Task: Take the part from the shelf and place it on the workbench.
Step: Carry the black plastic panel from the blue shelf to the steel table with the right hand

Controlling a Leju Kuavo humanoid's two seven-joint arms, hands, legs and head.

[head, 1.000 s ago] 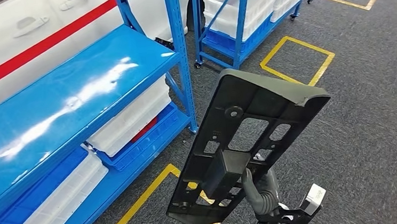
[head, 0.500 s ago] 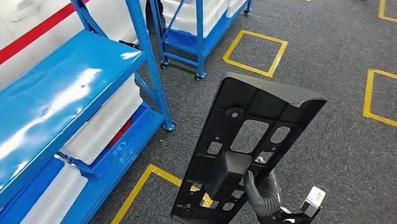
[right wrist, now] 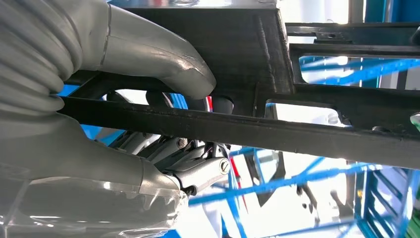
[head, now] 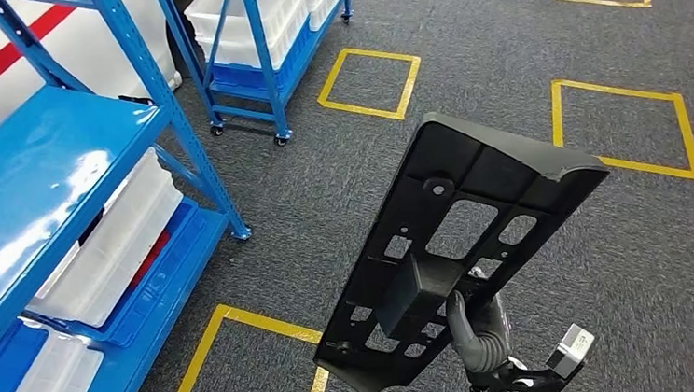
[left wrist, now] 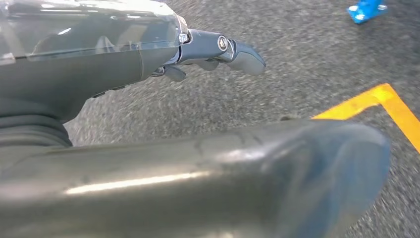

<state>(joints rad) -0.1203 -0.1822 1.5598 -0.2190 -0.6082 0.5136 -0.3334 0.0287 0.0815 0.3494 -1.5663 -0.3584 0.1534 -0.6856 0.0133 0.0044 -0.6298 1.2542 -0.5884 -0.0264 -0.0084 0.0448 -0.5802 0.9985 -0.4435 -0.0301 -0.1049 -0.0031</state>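
Matt black plastic part (head: 464,243), glossy blue metal shelf (head: 35,197), rough grey carpet (head: 666,255)

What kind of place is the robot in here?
Probably a factory or warehouse floor: blue metal shelving holding white plastic bins, yellow squares taped on grey carpet, and a black moulded part in the right hand.

Part (head: 464,243): black flat plastic panel, ribbed, several rectangular cut-outs | I see it tilted, raised above grey floor | gripped midway along long edge.

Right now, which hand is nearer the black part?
Right. The right hand grips the black part near its lower edge, thumb pressed on it. The left hand hangs over the carpet, holding nothing.
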